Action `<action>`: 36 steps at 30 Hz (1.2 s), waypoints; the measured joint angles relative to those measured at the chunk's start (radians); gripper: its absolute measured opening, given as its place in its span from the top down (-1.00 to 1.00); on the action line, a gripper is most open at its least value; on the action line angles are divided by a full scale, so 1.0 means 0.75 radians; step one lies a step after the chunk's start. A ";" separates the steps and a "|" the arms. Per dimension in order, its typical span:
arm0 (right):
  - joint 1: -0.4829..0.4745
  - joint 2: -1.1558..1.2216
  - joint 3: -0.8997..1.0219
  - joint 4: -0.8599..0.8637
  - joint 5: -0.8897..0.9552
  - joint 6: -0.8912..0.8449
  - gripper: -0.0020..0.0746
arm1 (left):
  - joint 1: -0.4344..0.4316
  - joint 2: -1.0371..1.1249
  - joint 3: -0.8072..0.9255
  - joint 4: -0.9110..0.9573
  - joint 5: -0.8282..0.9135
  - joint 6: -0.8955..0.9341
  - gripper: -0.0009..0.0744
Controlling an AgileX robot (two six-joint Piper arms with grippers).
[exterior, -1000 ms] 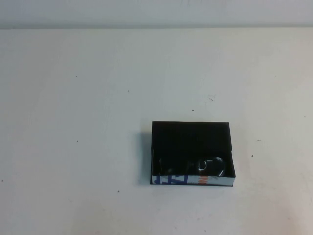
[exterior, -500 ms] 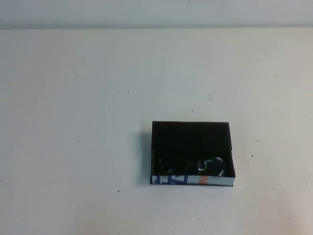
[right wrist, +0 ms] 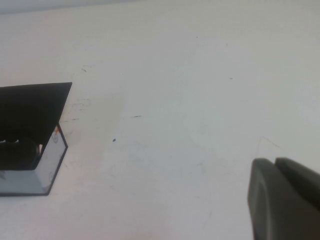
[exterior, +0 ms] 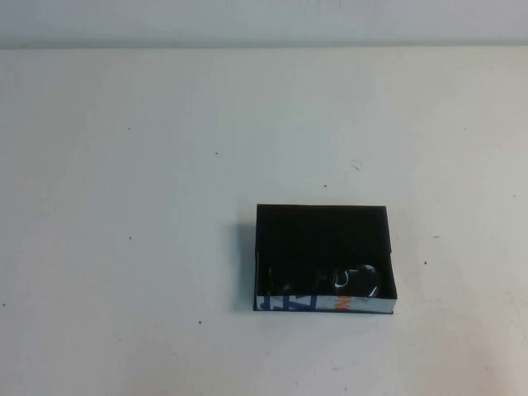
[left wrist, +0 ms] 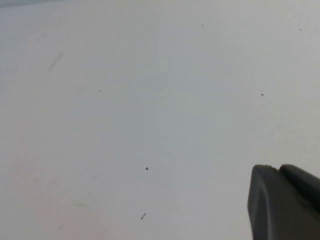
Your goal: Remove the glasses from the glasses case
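Note:
The glasses case [exterior: 326,304], a shallow black box with a white front edge printed in blue and orange, lies open on the white table, right of centre and near the front. The black glasses [exterior: 356,279] lie inside along its front wall, with one lens catching light. Neither arm shows in the high view. In the right wrist view the case [right wrist: 49,165] sits well away from my right gripper [right wrist: 274,161], whose fingers are pressed together with nothing between them; part of the glasses [right wrist: 20,148] shows inside. My left gripper [left wrist: 277,167] is shut and empty over bare table.
The white table [exterior: 165,206] carries only small dark specks around the case. The table's far edge meets a pale wall [exterior: 264,21] at the back.

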 joint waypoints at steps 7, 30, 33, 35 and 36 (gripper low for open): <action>0.000 0.000 0.000 0.031 0.000 0.000 0.99 | 0.000 0.000 0.000 0.000 0.000 0.000 0.99; 0.000 0.000 0.000 1.356 -0.195 0.000 0.99 | 0.000 0.000 0.000 0.000 0.000 0.000 0.99; 0.000 0.000 0.000 1.335 -0.126 -0.091 0.99 | 0.000 0.000 0.000 0.000 0.000 0.000 0.99; 0.000 0.000 0.000 1.323 -0.036 -0.206 0.99 | 0.000 0.000 0.000 0.000 0.000 0.000 0.99; 0.000 0.000 -0.006 1.314 0.023 -0.267 0.99 | 0.000 0.000 0.000 0.000 0.000 0.000 0.99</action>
